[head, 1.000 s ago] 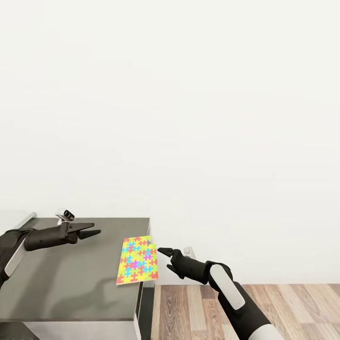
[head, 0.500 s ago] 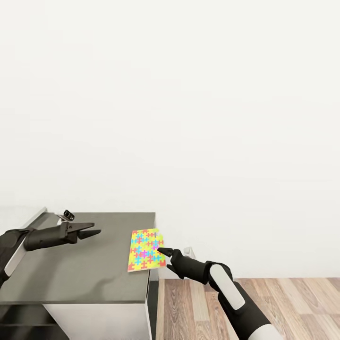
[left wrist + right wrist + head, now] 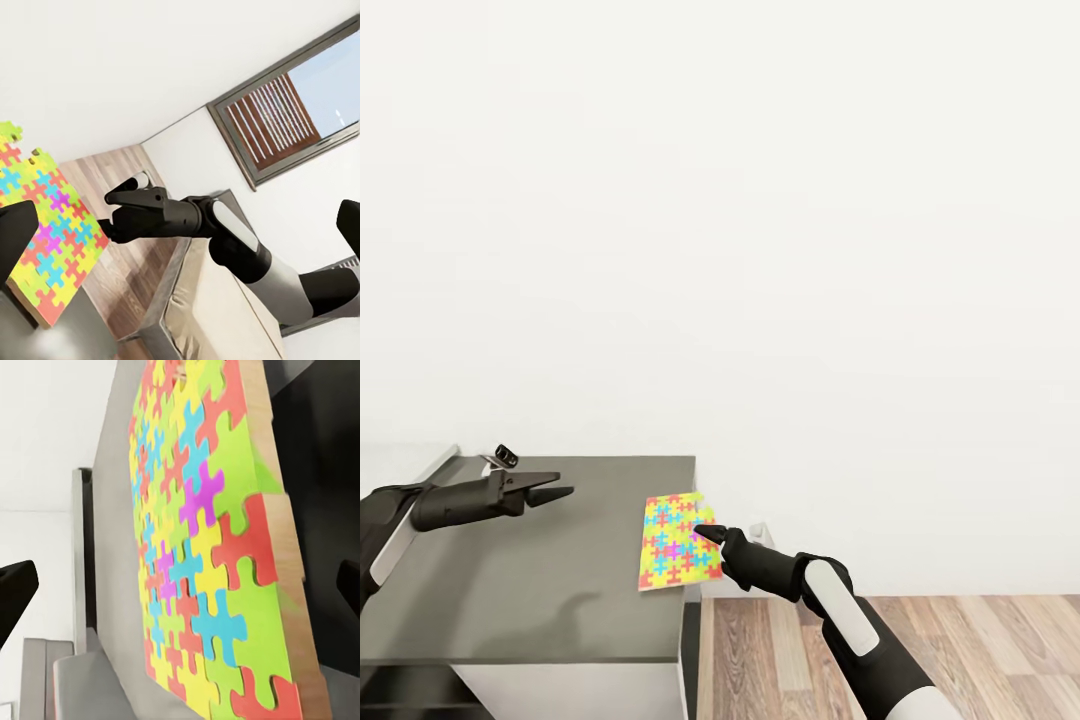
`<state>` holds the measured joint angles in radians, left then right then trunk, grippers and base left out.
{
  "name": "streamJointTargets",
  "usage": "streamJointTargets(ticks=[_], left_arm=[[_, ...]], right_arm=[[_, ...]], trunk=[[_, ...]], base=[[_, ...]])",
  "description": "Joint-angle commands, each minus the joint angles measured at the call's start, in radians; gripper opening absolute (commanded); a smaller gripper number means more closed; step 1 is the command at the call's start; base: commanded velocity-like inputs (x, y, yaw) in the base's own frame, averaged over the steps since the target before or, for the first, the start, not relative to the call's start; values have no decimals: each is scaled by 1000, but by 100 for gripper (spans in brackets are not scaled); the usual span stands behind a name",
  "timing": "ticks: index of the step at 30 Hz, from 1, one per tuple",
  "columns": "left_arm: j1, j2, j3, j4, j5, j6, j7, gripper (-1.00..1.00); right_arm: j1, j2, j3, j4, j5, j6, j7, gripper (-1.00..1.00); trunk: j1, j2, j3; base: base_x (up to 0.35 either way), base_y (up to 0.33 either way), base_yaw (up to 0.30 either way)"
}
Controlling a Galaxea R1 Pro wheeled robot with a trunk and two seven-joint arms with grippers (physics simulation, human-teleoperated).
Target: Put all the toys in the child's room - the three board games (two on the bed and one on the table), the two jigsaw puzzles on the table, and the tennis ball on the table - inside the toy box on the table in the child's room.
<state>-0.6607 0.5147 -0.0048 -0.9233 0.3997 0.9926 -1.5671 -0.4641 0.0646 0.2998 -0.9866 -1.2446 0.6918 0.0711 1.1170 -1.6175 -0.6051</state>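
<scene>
A jigsaw puzzle [image 3: 678, 539] of yellow, pink, blue and green pieces lies at the table [image 3: 510, 590] edge; the right gripper [image 3: 705, 533] gapes empty beside it; the left gripper [image 3: 555, 490] is wide open, empty.

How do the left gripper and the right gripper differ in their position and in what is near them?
The left gripper hangs over the bare middle of the grey table, with nothing between its fingers. The right gripper is at the table's right edge, at the right side of the jigsaw puzzle, which lies at that edge. The left gripper points right; the right gripper points left, toward the puzzle. Both are black, and both look open.
</scene>
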Motion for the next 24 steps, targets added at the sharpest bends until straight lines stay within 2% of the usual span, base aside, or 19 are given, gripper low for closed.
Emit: streamJointTargets(ticks=[1,17,18,24], left_arm=[[0,0,-1,0,0,11,-4,100],[0,2,1,0,1,11,-4,100],[0,2,1,0,1,12,-4,100],[0,2,3,0,1,35,-4,100]], right_arm=[[-1,0,-1,0,4,3,4,100],[-1,2,-1,0,4,3,4,100],[-1,2,-1,0,4,3,4,-100],[-1,1,-1,0,4,3,4,-100]], trunk=[[0,0,-1],[0,0,-1],[0,0,-1],[0,0,-1]], base=[[21,15,0],[3,2,0],[0,0,0],[0,0,0]])
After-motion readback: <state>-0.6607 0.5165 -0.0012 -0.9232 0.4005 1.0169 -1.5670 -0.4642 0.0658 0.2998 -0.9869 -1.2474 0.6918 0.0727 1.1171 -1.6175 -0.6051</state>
